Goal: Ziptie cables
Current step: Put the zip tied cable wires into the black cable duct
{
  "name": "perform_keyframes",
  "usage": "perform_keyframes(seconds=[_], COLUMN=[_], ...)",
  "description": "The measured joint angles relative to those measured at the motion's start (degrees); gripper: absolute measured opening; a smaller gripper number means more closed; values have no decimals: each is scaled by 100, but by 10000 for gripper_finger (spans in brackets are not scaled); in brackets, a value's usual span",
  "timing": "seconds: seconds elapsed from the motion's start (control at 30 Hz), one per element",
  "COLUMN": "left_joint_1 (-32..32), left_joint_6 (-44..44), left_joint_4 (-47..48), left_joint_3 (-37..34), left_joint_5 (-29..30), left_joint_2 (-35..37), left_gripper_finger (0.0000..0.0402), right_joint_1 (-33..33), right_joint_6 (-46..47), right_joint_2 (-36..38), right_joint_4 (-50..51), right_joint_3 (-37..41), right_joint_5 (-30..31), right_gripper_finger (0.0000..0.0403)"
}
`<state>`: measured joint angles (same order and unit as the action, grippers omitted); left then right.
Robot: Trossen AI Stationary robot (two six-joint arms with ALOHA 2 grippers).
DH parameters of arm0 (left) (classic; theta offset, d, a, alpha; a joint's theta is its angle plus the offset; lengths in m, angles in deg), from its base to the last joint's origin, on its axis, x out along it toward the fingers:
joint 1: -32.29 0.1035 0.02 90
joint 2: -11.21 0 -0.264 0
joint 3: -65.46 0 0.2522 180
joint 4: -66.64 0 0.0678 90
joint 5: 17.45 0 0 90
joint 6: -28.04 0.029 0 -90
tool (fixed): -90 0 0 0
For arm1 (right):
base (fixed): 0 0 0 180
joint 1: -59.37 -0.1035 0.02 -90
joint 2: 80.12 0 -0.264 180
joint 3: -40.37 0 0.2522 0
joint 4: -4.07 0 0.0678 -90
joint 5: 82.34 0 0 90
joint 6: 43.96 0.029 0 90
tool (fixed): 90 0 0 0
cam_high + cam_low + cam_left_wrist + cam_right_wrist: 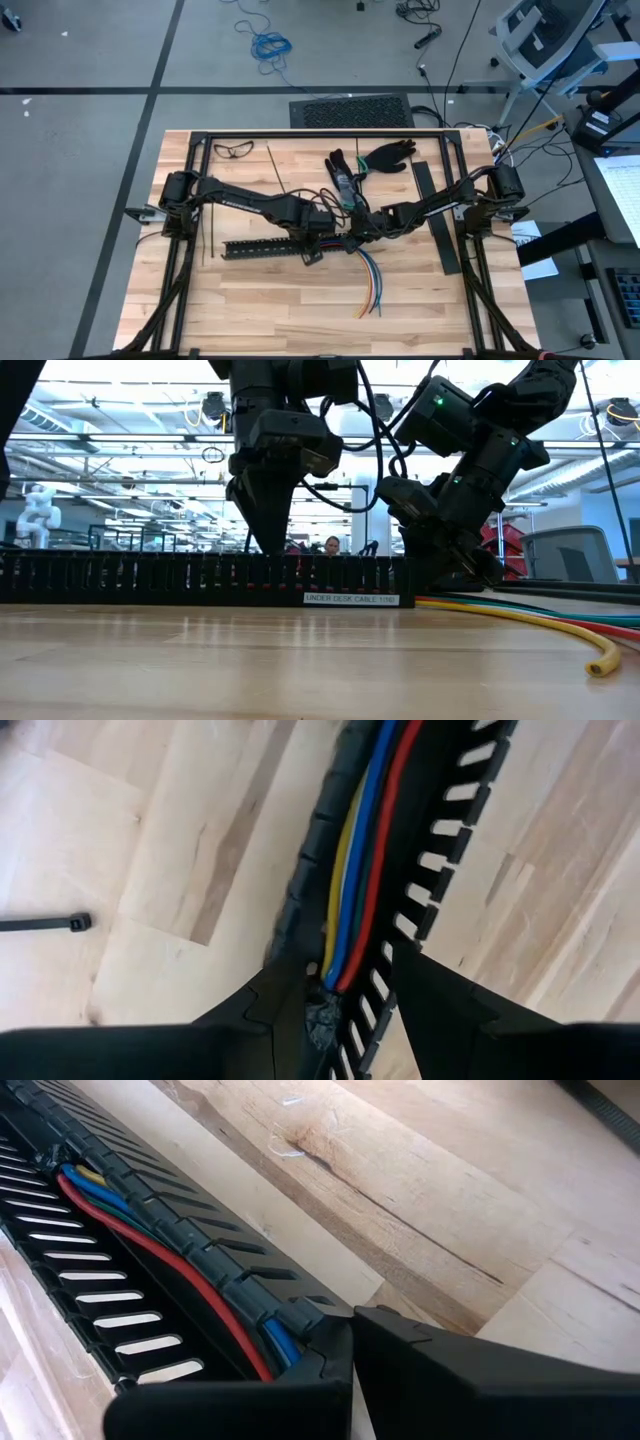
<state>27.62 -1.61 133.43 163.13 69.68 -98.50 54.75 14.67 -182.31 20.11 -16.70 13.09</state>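
On the desk (250, 290) the cables (362, 870) lie inside the black slotted rail (262, 247), loose ends trailing out. Looks like the bundling step. Left gripper (335, 982) has its fingers partly apart, straddling the cables; right gripper (352, 1342) is pinched together beside them. Zipties (277, 167) sit untouched, so next up is fetching one.

Grey concrete floor (90, 50) with dark seam lines, loose blue coiled cable (270, 44) on it; grey office chair (545, 35) at corner; bright ceiling strip lights (120, 400).
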Motion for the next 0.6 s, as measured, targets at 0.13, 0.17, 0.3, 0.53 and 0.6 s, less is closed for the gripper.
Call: perform_keyframes(seconds=[0.13, 0.17, 0.3, 0.53, 0.6], left_joint_1=[2, 2, 7, -52, -126], left_joint_6=[-2, 0, 17, -7, -7], left_joint_4=[0, 4, 4, -1, -15], left_joint_3=[-1, 1, 1, 6, 6], left_joint_5=[2, 42, 210, -49, -53], left_joint_2=[0, 0, 0, 0, 0], left_gripper_finger=[126, 119, 99, 93, 93], right_joint_1=[4, 4, 7, 7, 7], right_joint_6=[0, 0, 0, 0, 0], right_joint_2=[0, 0, 0, 0, 0], right_joint_4=[-2, -1, -1, -1, -1], right_joint_3=[-1, 1, 1, 1, -1], right_joint_5=[0, 0, 2, 8, 10], right_gripper_finger=[0, 0, 0, 0, 0])
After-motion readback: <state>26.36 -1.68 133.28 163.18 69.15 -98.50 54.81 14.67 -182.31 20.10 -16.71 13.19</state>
